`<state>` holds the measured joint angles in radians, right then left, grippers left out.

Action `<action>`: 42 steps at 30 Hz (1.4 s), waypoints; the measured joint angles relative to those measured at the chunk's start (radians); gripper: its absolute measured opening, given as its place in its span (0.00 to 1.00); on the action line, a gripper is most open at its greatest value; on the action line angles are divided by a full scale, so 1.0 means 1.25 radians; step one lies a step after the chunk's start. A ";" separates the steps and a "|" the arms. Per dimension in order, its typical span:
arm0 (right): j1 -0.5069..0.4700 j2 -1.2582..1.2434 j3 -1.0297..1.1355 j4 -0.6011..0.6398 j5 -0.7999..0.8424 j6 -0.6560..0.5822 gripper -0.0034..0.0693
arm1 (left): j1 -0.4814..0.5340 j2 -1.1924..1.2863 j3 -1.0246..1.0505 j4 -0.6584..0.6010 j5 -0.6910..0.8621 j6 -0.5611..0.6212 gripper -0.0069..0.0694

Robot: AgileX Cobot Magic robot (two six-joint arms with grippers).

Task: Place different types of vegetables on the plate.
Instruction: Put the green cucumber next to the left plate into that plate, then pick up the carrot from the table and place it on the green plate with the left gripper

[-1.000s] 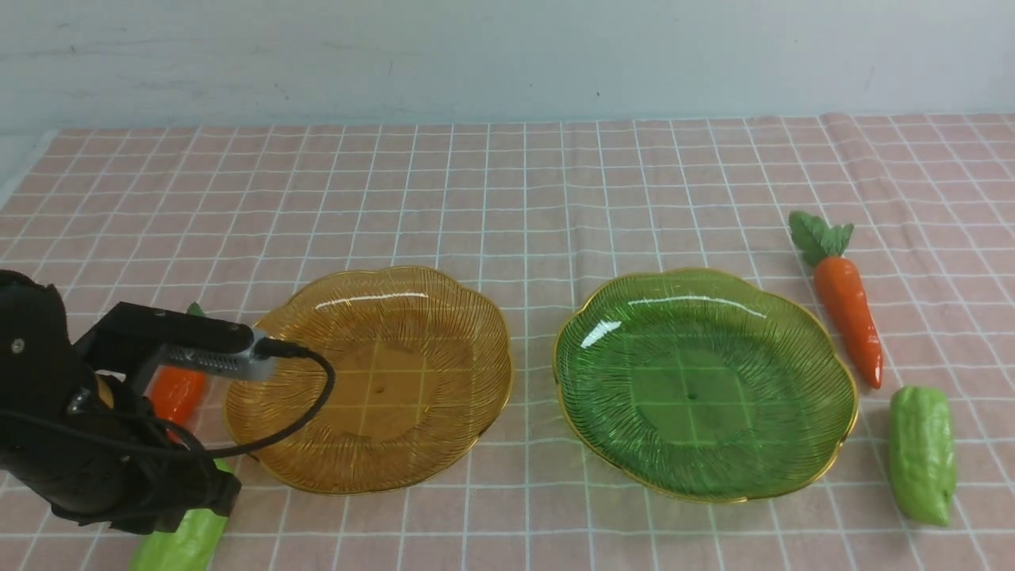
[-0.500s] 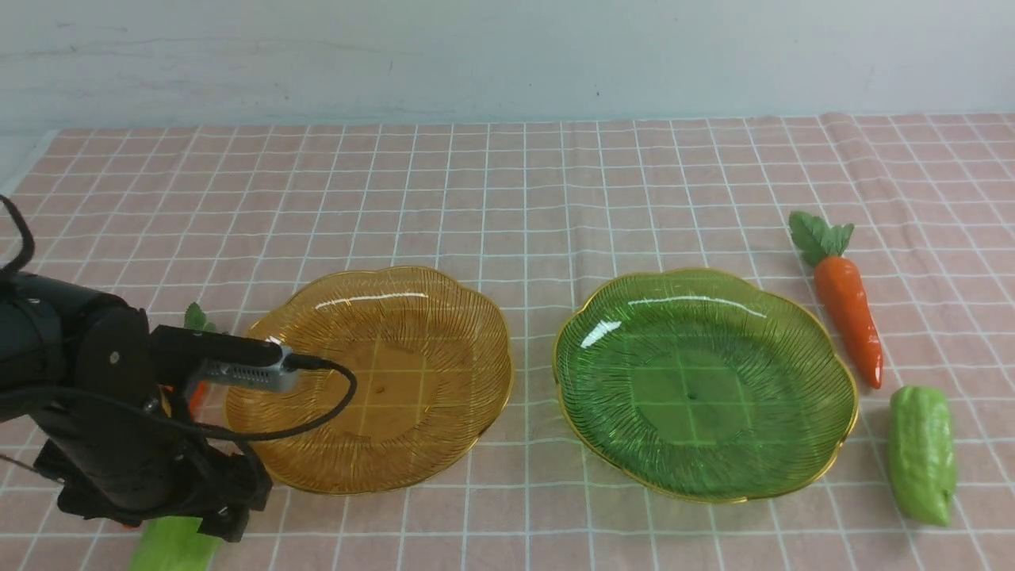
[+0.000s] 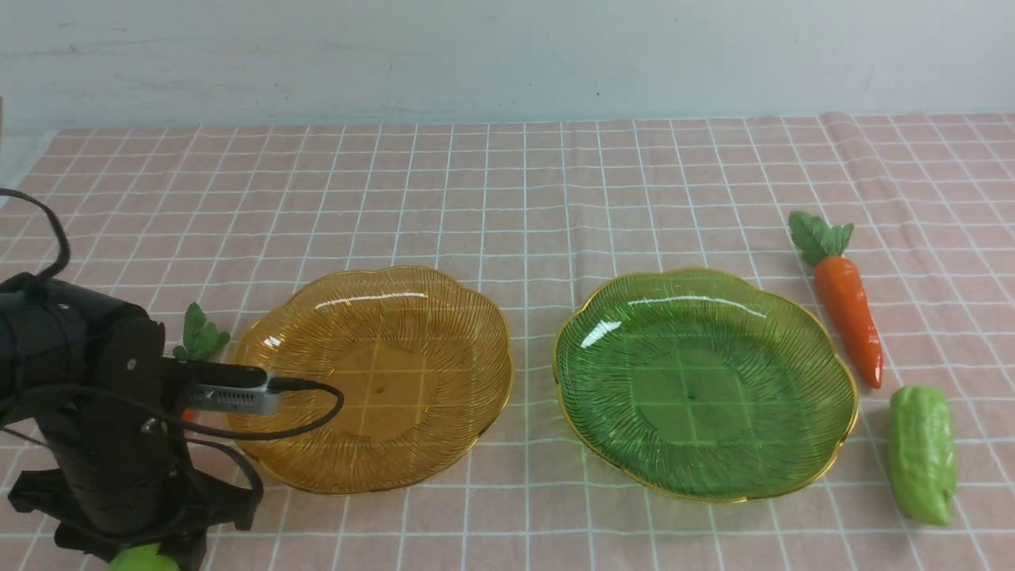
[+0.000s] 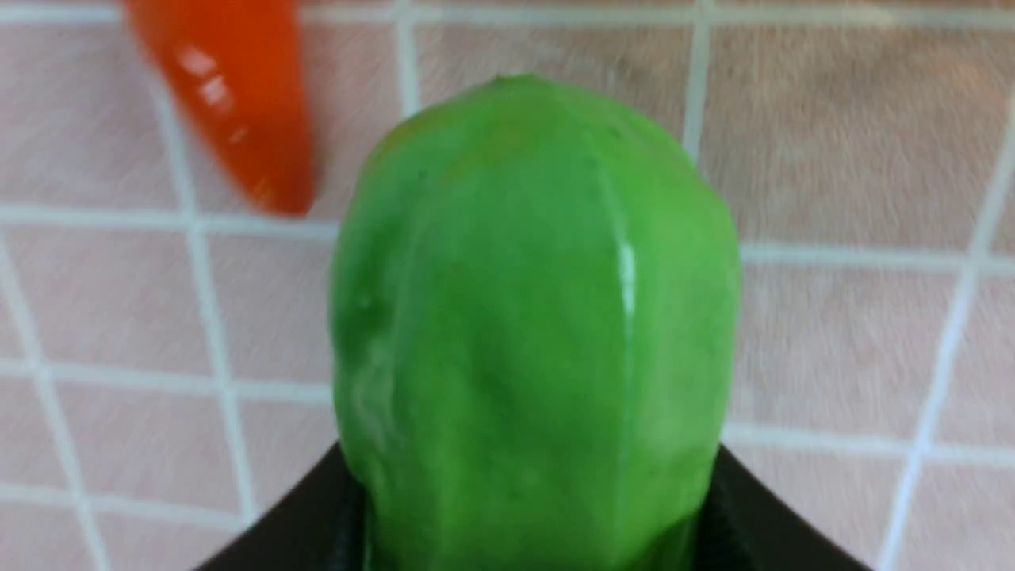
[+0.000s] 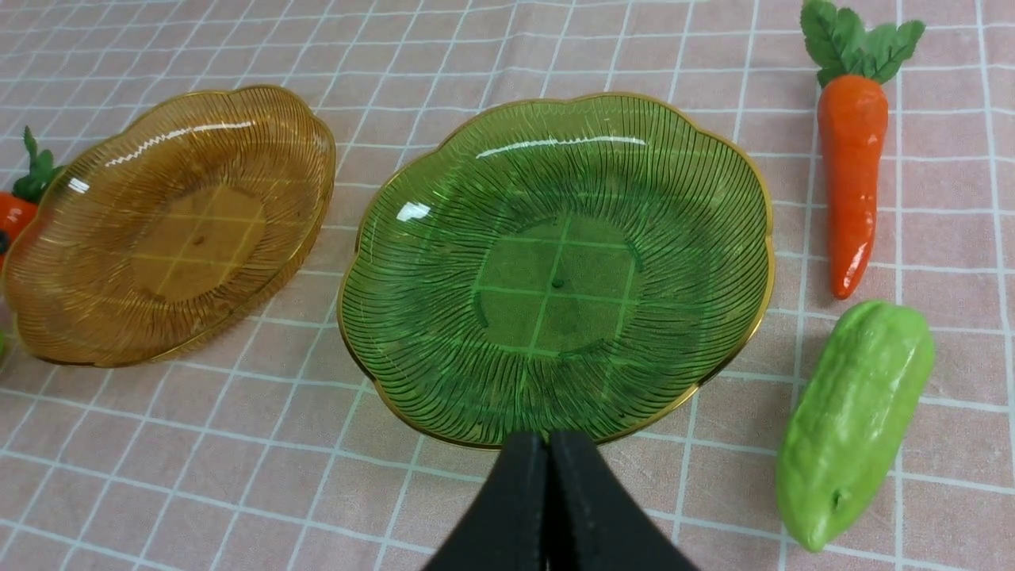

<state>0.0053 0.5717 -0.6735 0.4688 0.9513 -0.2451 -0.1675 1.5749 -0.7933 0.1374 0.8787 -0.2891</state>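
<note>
My left gripper (image 3: 147,547) is low over the near-left light-green gourd (image 4: 531,317). Its black fingers (image 4: 317,515) stand wide apart on either side of the gourd, close against it. Only the gourd's end (image 3: 143,560) shows under the arm in the front view. The left carrot (image 4: 238,103) lies just beyond it, its leafy top (image 3: 198,333) beside the amber plate (image 3: 373,274). A second carrot (image 3: 848,317) and a second gourd (image 3: 920,452) lie right of the green plate (image 3: 698,274). My right gripper (image 5: 547,448) is shut and empty, above the green plate's near rim (image 5: 444,432).
Both plates hold nothing. A pink checked cloth (image 3: 523,190) covers the table up to the pale back wall. The left arm's cable (image 3: 309,412) hangs over the amber plate's left edge. The right arm does not show in the front view.
My left arm has swung down and toward the near edge, now covering most of the left gourd and carrot. The right-side vegetables and both plates have not moved.
</note>
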 joint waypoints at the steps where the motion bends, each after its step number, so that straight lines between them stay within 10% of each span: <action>1: 0.000 0.000 0.000 0.000 0.000 0.000 0.03 | 0.000 -0.029 0.000 -0.002 0.020 -0.001 0.53; 18: 0.000 0.000 0.000 0.001 -0.005 -0.001 0.03 | -0.037 -0.092 -0.151 -0.332 -0.179 0.251 0.56; 24: 0.000 0.000 0.000 0.001 -0.005 -0.001 0.03 | -0.041 0.042 -0.214 -0.340 -0.160 0.253 0.82; 31: 0.000 0.000 0.000 0.001 -0.004 -0.002 0.03 | -0.041 0.032 -0.267 -0.304 -0.109 0.252 0.89; 35: 0.000 0.000 0.000 0.001 0.007 -0.002 0.03 | -0.020 0.013 -0.294 -0.190 -0.035 0.204 0.66; 38: 0.000 0.000 0.000 0.001 0.015 -0.002 0.03 | 0.059 0.009 -0.299 -0.105 0.028 0.154 0.23; 42: 0.000 0.000 0.000 -0.002 0.021 -0.002 0.03 | 0.170 0.009 -0.299 -0.088 0.044 0.158 0.10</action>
<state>0.0053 0.5717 -0.6735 0.4666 0.9774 -0.2481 0.0456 1.5859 -1.1667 0.0270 0.9333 -0.0912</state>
